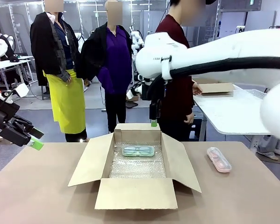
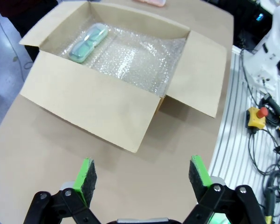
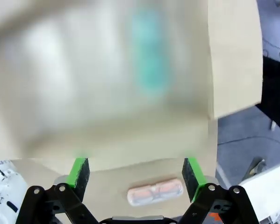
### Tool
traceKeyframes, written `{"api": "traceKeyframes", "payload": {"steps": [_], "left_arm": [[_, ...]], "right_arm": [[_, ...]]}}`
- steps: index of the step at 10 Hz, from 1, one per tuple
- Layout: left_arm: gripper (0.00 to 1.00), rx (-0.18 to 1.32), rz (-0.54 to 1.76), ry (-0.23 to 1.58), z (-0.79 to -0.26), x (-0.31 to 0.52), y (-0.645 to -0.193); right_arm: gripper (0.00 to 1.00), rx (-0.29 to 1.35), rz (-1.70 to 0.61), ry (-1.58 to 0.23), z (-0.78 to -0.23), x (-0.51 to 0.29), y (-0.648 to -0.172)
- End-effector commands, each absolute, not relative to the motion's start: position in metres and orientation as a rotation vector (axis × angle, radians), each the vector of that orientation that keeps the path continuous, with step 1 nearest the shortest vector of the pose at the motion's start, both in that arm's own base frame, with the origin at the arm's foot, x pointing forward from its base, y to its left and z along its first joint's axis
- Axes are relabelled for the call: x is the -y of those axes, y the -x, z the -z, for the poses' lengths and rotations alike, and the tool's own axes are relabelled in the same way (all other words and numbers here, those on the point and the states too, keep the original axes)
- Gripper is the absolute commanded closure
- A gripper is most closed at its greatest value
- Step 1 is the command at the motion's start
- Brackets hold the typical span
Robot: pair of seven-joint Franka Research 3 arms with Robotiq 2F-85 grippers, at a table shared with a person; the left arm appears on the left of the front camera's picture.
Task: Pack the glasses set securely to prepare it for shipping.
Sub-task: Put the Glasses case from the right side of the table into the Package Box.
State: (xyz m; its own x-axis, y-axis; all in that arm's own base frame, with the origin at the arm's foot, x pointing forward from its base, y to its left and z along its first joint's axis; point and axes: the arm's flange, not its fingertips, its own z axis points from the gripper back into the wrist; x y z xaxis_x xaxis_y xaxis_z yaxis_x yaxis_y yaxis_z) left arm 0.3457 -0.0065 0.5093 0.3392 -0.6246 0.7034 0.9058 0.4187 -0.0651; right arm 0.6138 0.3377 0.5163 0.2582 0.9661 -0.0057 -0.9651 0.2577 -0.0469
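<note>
My left gripper gapes wide and empty above bare table, near the cardboard box. My right gripper, also wide and empty, reaches high across the middle. The pink case lies on the table. The mint-green case rests inside the box.

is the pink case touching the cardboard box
Apart. The front view shows bare table between the pink case and the cardboard box, at its right flap.

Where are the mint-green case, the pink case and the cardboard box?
mint-green case [image 1: 138, 150], front view, middle of its lid.
pink case [image 1: 218, 159], front view, middle of its top.
cardboard box [image 1: 135, 193], front view, near flap.
</note>
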Motion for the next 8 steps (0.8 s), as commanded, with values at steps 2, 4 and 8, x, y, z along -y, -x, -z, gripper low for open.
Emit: {"api": "traceKeyframes", "payload": {"steps": [2,4,8], "left_arm": [[0.00,0.674,1.072,0.518,-0.511,0.004,-0.346],[0.00,0.674,1.072,0.518,-0.511,0.004,-0.346],[0.00,0.674,1.072,0.518,-0.511,0.004,-0.346]], "right_arm": [[0.00,0.045,-1.138,0.086,-0.522,-0.282,-0.556],[0.00,0.095,-0.972,0.054,-0.530,-0.233,-0.530],[0.00,0.173,-0.638,-0.025,-0.531,-0.120,-0.485]]}}
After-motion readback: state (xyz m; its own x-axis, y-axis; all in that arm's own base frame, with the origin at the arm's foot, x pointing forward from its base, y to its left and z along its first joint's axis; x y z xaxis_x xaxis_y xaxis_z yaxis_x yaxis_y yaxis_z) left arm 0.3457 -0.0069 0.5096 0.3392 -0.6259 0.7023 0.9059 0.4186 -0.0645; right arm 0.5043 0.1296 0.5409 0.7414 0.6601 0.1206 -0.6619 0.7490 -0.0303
